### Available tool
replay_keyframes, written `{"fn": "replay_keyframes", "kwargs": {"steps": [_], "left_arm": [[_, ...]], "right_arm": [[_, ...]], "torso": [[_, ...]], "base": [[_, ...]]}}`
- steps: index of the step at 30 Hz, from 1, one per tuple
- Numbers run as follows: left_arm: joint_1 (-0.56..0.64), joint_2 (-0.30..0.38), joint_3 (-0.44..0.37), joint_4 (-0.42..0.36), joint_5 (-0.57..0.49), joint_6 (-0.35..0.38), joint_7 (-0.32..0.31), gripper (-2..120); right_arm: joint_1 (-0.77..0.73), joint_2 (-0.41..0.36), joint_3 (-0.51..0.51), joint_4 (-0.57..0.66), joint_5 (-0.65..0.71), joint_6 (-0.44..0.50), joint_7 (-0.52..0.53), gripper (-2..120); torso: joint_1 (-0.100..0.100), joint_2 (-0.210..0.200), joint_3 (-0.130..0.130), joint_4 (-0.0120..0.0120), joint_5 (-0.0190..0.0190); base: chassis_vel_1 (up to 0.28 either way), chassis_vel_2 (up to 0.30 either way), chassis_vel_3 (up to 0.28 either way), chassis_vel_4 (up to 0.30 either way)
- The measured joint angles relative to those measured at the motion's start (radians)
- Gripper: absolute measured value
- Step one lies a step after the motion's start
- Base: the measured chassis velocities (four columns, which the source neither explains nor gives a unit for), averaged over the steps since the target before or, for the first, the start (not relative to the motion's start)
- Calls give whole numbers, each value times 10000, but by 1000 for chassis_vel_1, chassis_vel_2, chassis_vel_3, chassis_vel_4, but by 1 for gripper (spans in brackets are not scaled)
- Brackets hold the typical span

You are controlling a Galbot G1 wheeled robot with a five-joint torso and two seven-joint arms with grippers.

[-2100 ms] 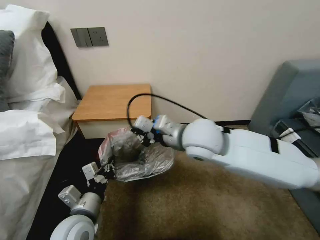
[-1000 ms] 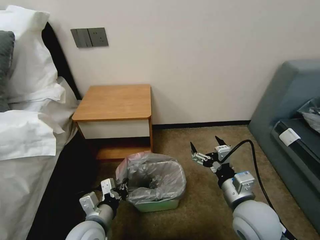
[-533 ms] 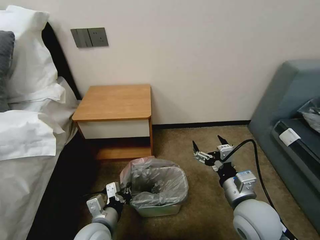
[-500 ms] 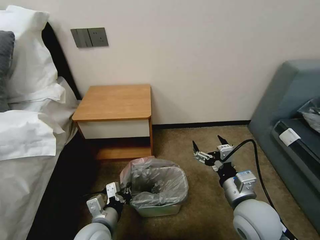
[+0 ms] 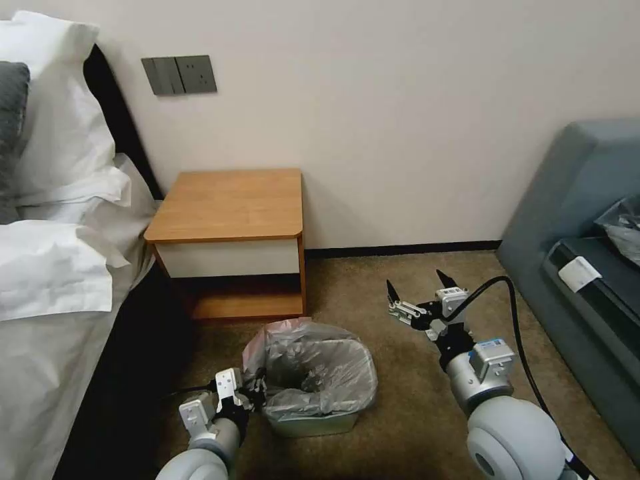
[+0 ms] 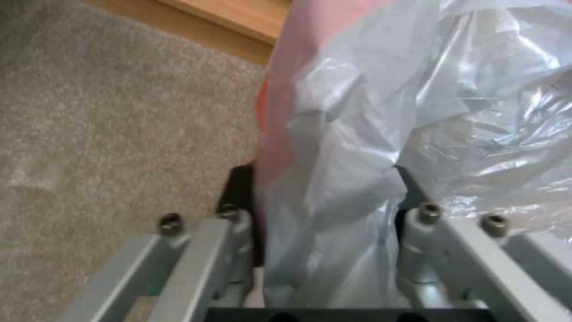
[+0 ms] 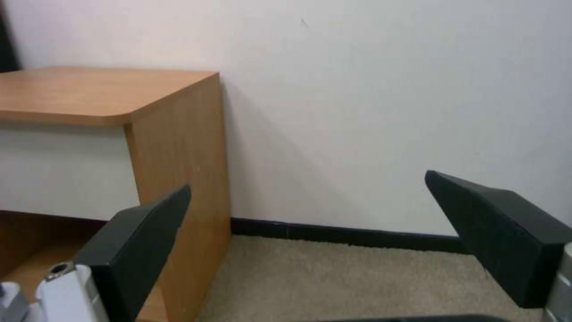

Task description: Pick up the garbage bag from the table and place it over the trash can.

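The garbage bag [image 5: 313, 373] hid nearly all of the trash can [image 5: 313, 421], leaving a pale strip of the can low in the head view's centre. In the left wrist view the bag [image 6: 357, 147] hid the inner faces of the left tool [image 6: 325, 214], and the frame's right and upper edges cut the plastic off. The left edge of the right wrist view cropped the worktop [image 7: 89, 94]. At the head view's right edge, a crinkled bag [image 5: 627, 230] was cut off
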Motion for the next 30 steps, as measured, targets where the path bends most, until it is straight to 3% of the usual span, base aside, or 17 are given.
{"fn": "replay_keyframes", "kwargs": {"steps": [4,12,18,25,30], "left_arm": [[22,0,-6,-40,19,9,0,47],[125,34,-56,-75,490,17,65,78],[160,90,-185,17,1539,-266,429,99],[231,147,-426,25,2220,-519,857,100],[409,234,-670,-221,2122,-286,1333,100]], "right_arm": [[-3,17,-2,0,16,-2,6,100],[0,69,-64,-28,67,-8,18,100],[-9,100,-136,-51,103,-12,29,100],[-9,88,-178,-86,199,-21,38,100],[21,63,-212,-141,257,-27,49,100]], "torso": [[0,0,0,0,0],[0,0,0,0,-1],[0,0,0,0,-1],[0,0,0,0,-1],[0,0,0,0,-1]], "base": [[0,0,0,0],[0,0,0,0],[0,0,0,0],[0,0,0,0],[0,0,0,0]]}}
